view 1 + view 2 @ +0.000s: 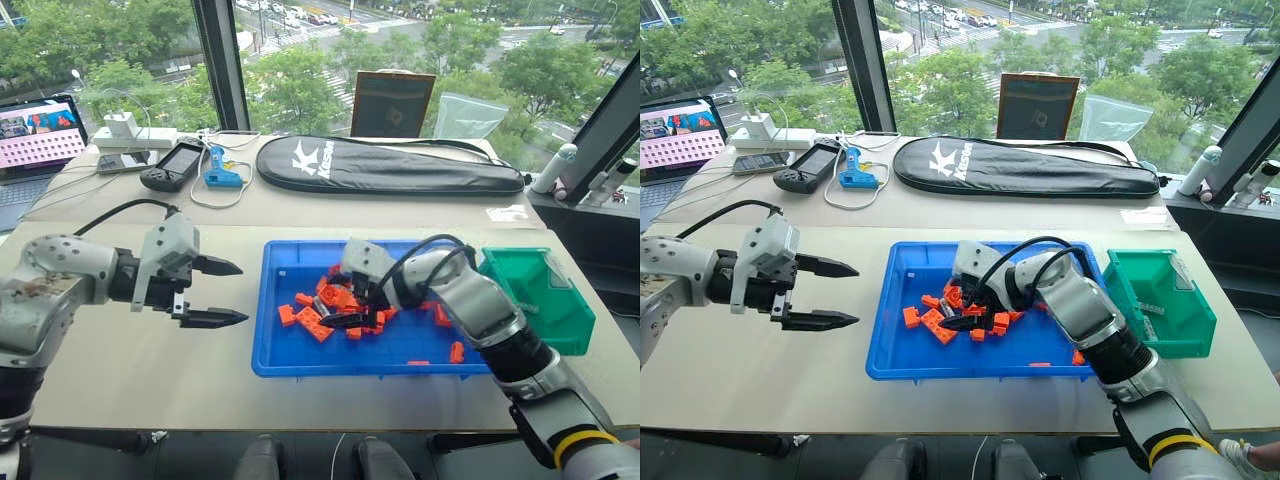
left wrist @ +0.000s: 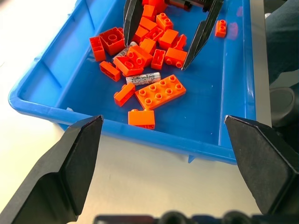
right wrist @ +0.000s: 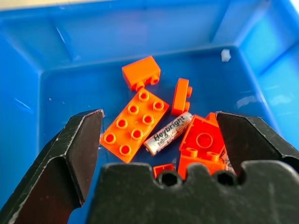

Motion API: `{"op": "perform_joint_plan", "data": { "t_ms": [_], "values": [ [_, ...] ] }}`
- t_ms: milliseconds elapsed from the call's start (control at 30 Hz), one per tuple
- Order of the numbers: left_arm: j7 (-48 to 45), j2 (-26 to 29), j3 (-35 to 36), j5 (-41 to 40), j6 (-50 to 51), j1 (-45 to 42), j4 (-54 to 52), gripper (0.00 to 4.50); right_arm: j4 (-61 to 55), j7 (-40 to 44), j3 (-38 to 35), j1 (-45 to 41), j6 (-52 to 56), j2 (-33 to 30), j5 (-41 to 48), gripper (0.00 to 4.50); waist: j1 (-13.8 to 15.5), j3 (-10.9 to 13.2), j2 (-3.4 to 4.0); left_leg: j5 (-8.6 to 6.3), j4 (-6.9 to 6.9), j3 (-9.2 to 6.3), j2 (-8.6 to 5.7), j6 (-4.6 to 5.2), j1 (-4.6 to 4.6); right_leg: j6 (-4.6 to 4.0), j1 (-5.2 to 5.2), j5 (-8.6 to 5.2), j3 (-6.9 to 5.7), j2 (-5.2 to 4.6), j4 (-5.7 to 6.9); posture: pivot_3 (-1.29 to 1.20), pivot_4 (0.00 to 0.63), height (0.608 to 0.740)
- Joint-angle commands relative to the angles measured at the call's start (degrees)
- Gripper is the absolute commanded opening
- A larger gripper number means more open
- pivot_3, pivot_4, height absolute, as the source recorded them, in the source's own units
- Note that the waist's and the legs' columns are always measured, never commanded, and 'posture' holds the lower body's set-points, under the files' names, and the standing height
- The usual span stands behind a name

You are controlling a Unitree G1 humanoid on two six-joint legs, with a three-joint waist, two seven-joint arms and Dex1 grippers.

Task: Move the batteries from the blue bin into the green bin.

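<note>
On your far left, an open laptop [image 1: 38, 135] shows a pink screen; beside it lie a black handheld controller [image 1: 172, 165] and a long black zip case [image 1: 385, 165] lettered with a white "K" logo. Your left gripper [image 1: 222, 292] hovers over the pale bench [image 1: 140, 350], just left of the shallow bright-blue plastic bin [image 1: 275, 355], fingers spread wide and empty. Your right gripper [image 1: 352, 306] is above the orange toy bricks [image 1: 318, 325] in that bin, also wide open, holding nothing. Its wrist view shows a slim silver battery [image 3: 168, 132] printed "Heybright" lying between its fingers, beside an eight-stud flat brick [image 3: 134, 125]. The left wrist view shows two batteries [image 2: 143, 78] among the bricks. The small dark-green plastic bin [image 1: 540, 290] sits touching the blue bin's right end.
</note>
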Motion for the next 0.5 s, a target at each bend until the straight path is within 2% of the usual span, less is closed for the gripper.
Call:
{"op": "perform_joint_plan", "data": {
  "t_ms": [33, 167, 233, 367, 500],
  "values": [
    [0.3, 1.1, 2.2, -0.8, -0.4, 0.4, -1.9, 4.50, -0.1, 0.2, 1.1, -1.2, 0.3, 1.5, 0.2, 4.48, 0.0, 0.0, 0.00, 0.00, 0.00, 0.00, 0.00, 0.00, 0.00, 0.00, 0.00, 0.00, 0.00, 0.00, 0.00, 0.00, 0.150, 0.733],
    [0.4, 1.3, 2.4, -0.8, -0.4, 0.9, -2.3, 4.50, -0.4, 0.4, 2.6, -1.0, 1.0, 1.7, -0.2, 4.48, 0.0, 0.0, 0.00, 0.00, 0.00, -0.01, 0.01, 0.00, 0.00, 0.00, 0.00, 0.00, 0.00, 0.01, 0.01, 0.00, 0.150, 0.733],
    [0.5, 1.2, 2.4, -0.7, -0.5, 1.2, -2.4, 4.50, -1.0, 0.4, 3.5, -1.0, 2.0, 2.2, 0.2, 3.96, 0.0, 0.0, 0.00, 0.00, 0.00, -0.01, 0.01, 0.00, 0.00, 0.00, 0.00, 0.00, -0.01, 0.01, 0.01, 0.00, 0.150, 0.733],
    [0.5, 1.1, 2.0, -0.5, -0.7, 1.2, -2.4, 4.50, -0.1, 0.2, 5.0, -0.9, 2.1, 2.9, -0.4, 3.96, 0.0, 0.0, 0.00, 0.00, 0.00, -0.01, 0.01, 0.00, 0.00, 0.00, 0.00, 0.00, -0.01, 0.01, 0.01, 0.00, 0.150, 0.733],
    [0.5, 0.8, 1.4, -0.1, -1.1, 1.0, -2.1, 4.50, 4.3, -0.7, 8.2, -0.6, -2.2, 3.5, -3.8, 3.96, -0.1, 0.0, 0.00, 0.00, 0.00, 0.00, 0.01, 0.00, 0.00, -0.01, -0.01, 0.00, -0.01, 0.01, 0.01, 0.00, 0.150, 0.733]
  ]
}}
